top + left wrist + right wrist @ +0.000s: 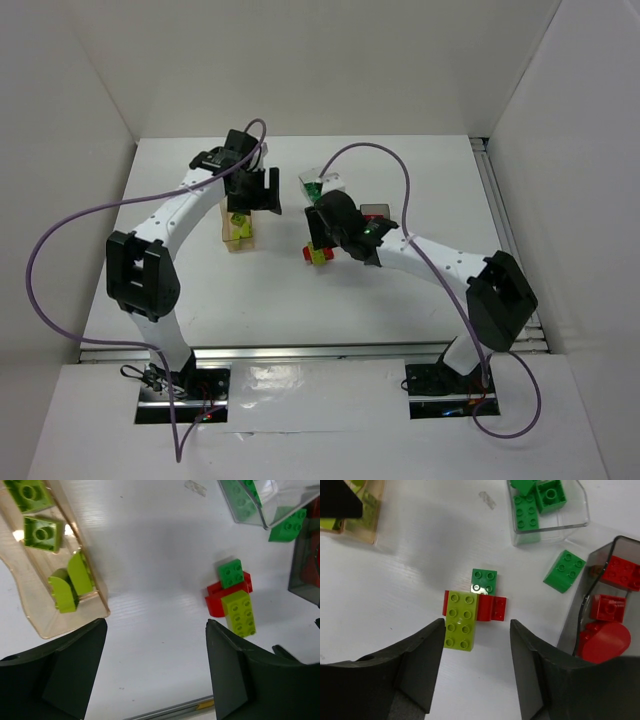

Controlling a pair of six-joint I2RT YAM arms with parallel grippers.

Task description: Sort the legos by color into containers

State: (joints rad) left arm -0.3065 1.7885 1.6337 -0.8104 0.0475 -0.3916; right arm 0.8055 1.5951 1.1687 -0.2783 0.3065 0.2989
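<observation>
White table [420,190] carried everything. My left gripper [156,630] hung spread near the amber bin [30,605] holding yellow-green legos [42,532]. My right gripper [476,625], spread and empty, hovered mid-table over a red, yellow-green and green cluster [492,609], near the clear bin [570,525] and grey bin [600,565].

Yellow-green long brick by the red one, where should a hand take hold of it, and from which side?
Pinch the yellow-green long brick across its long sides, from above, at the end clear of the red brick. It lies flat, studs up, and only that end has open sides.
</observation>
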